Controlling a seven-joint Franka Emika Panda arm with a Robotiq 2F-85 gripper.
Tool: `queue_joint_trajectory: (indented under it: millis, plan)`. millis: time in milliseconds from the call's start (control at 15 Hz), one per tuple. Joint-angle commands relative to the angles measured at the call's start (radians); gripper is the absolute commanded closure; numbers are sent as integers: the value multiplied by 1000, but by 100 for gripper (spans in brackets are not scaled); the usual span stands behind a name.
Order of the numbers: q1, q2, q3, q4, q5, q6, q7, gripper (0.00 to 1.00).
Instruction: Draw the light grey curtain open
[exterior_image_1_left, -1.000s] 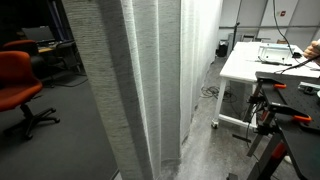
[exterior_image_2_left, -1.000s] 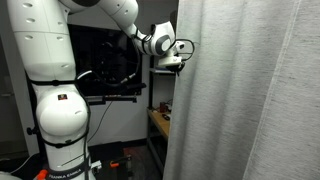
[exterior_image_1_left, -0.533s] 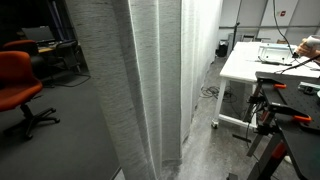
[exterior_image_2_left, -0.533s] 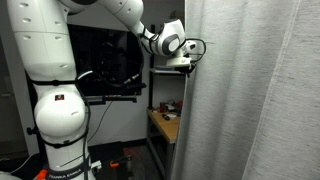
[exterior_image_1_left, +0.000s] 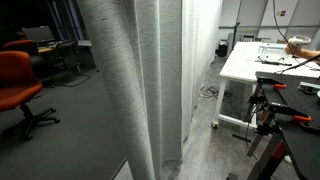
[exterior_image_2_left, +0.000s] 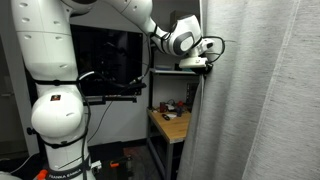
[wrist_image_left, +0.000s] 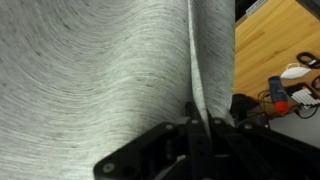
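Note:
The light grey curtain (exterior_image_2_left: 260, 100) hangs in tall ribbed folds and fills the right side of an exterior view. It also fills the middle of an exterior view (exterior_image_1_left: 140, 80) and most of the wrist view (wrist_image_left: 90, 70). My gripper (exterior_image_2_left: 203, 63) is at the curtain's free edge, high up, with the white arm reaching in from the left. In the wrist view the black fingers (wrist_image_left: 198, 128) are shut on the curtain's edge fold.
A wooden desk (exterior_image_2_left: 172, 123) with small items stands behind the curtain's edge, under a shelf. An orange office chair (exterior_image_1_left: 18, 85) stands on grey floor. A white table (exterior_image_1_left: 262, 62) and black clamps (exterior_image_1_left: 275, 105) stand beside the curtain.
My gripper has moved to the right with the curtain edge, uncovering more of the wooden desk. In the exterior view the curtain's near fold has shifted to the right.

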Motion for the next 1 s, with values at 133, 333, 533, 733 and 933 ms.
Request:
queue_joint_trajectory:
  millis: [133,333,533,733,933]
  plan:
    - [-54,108,-54,149,49,-20,-13,99]
    - [-85,170,-90,230,69,-30,-3,99]
    - [-116,220,-118,302,92,-37,6,99]
    - [-143,252,-141,347,110,-38,29,99]
    - [-175,287,-163,399,135,-52,53,99]
